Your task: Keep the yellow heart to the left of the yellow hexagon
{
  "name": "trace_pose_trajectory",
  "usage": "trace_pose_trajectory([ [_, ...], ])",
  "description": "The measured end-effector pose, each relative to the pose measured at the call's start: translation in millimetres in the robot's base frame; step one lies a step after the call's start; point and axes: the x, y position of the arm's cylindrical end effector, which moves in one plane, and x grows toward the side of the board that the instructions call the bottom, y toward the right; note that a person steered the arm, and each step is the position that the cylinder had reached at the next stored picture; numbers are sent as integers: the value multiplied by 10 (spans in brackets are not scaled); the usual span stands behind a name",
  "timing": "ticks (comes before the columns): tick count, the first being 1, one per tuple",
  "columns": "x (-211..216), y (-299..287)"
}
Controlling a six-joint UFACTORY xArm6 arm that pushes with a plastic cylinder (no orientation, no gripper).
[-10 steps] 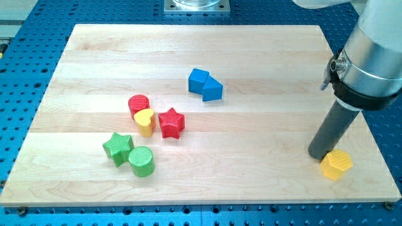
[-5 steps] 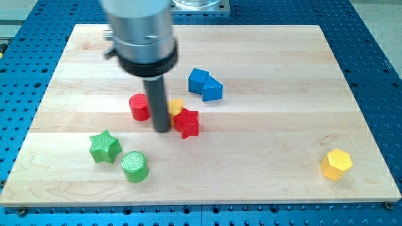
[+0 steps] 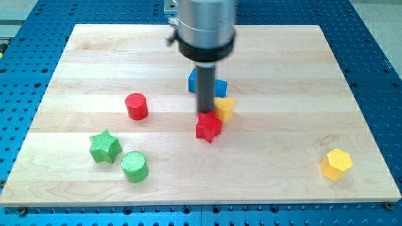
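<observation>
Rod hides part of blue blocks (image 3: 218, 86); yellow heart (image 3: 225, 107) shape blurred.

A pale wooden surface (image 3: 94, 56), made of long planks with visible grain, fills most of the frame. It rests on a blue metal base (image 3: 25, 19) dotted with rows of small holes, showing along every edge. A grey metal mounting plate (image 3: 168, 6) sits at the top centre. Lighting is even and bright.
</observation>
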Motion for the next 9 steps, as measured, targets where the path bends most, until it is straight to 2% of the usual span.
trace_pose_trajectory([
  [1, 127, 576],
  [2, -119, 88],
  [3, -485, -46],
  [6, -1109, 805],
  [7, -631, 941],
  [8, 23, 1157],
  [9, 170, 1228],
])
